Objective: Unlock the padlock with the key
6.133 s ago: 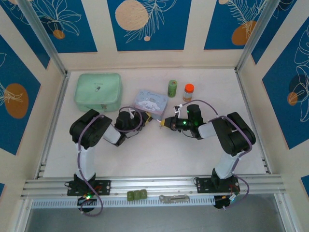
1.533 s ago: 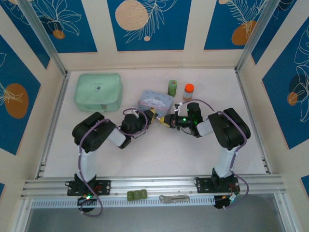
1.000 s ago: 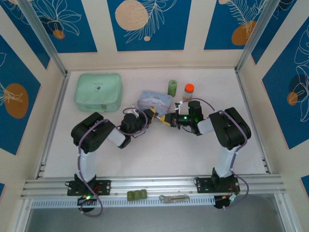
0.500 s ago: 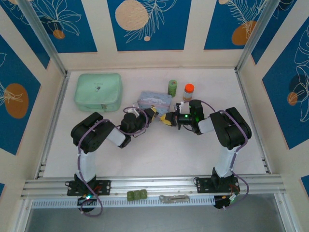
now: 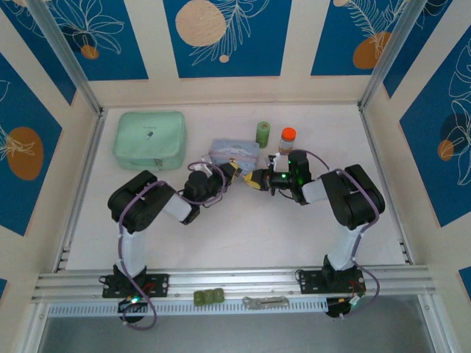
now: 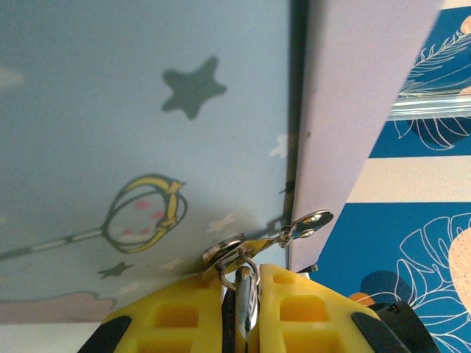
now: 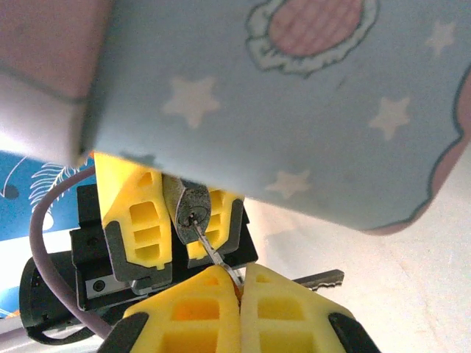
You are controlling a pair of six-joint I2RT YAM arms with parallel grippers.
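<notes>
The small silvery padlock point(image 7: 189, 209) is pinched between my left gripper's yellow fingers point(image 7: 137, 208), keyhole facing the right wrist camera. Its thin shackle point(image 6: 237, 263) loops through the metal hasp point(image 6: 307, 220) of the pale blue tin point(image 6: 140, 132). My left gripper point(image 6: 246, 278) is shut on the padlock's body. My right gripper point(image 7: 241, 271) is shut on the thin silvery key point(image 7: 213, 252), whose tip sits in the keyhole. A second key point(image 7: 324, 279) hangs beside it. From above, the left gripper point(image 5: 230, 173) and right gripper point(image 5: 252, 179) meet nose to nose in front of the tin point(image 5: 234, 151).
A mint green pouch point(image 5: 149, 138) lies at the back left. A green cylinder point(image 5: 263, 134) and an orange-capped bottle point(image 5: 288, 137) stand just behind the right gripper. The tin tilts over both grippers. Bare table lies in front of the arms.
Both grippers have crept slightly toward the back together, and the tin has tipped up more on its edge. Both grips are unchanged.
</notes>
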